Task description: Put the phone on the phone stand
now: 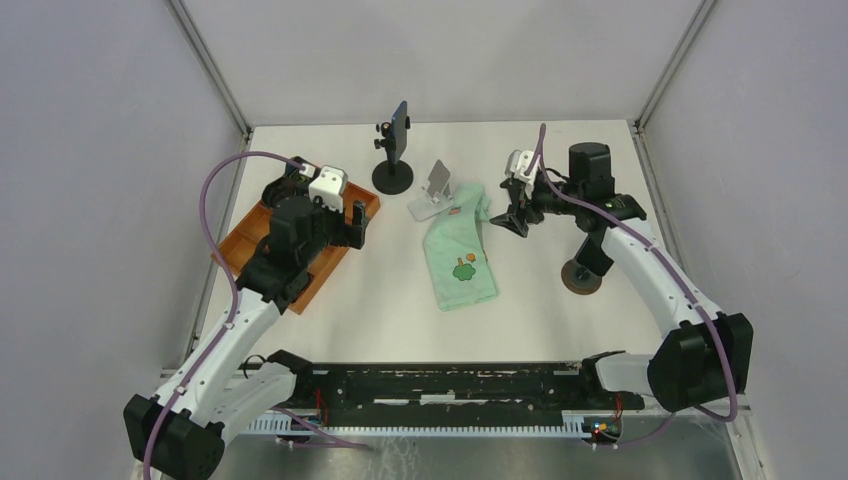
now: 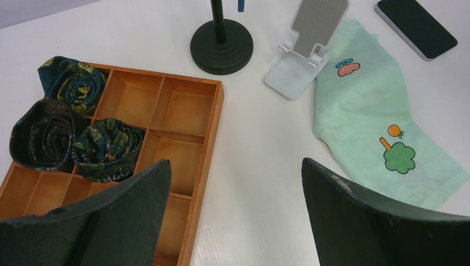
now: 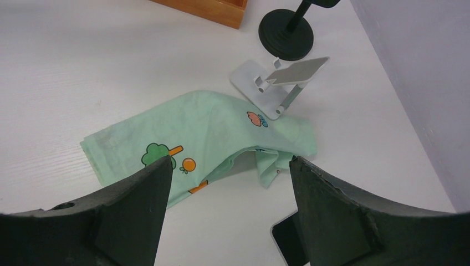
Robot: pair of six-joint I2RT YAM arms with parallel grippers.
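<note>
The phone point(image 2: 417, 27) is black and lies flat, screen up, on the white table just right of a green cloth. In the right wrist view only its corner point(image 3: 288, 238) shows, under my right finger. The phone stand point(image 1: 437, 190) is white and empty, at the cloth's far end; it also shows in the left wrist view point(image 2: 302, 52) and the right wrist view point(image 3: 274, 83). My right gripper point(image 1: 513, 212) is open and hovers over the phone, hiding it from the top. My left gripper point(image 1: 355, 222) is open and empty over the right edge of a wooden tray.
The green cloth point(image 1: 460, 250) with cartoon prints lies mid-table. A black round-based pole stand point(image 1: 393, 172) holding a blue device stands behind the phone stand. The wooden compartment tray point(image 2: 183, 105) at left holds rolled dark fabric point(image 2: 66, 127). A brown disc point(image 1: 582, 278) lies under the right arm.
</note>
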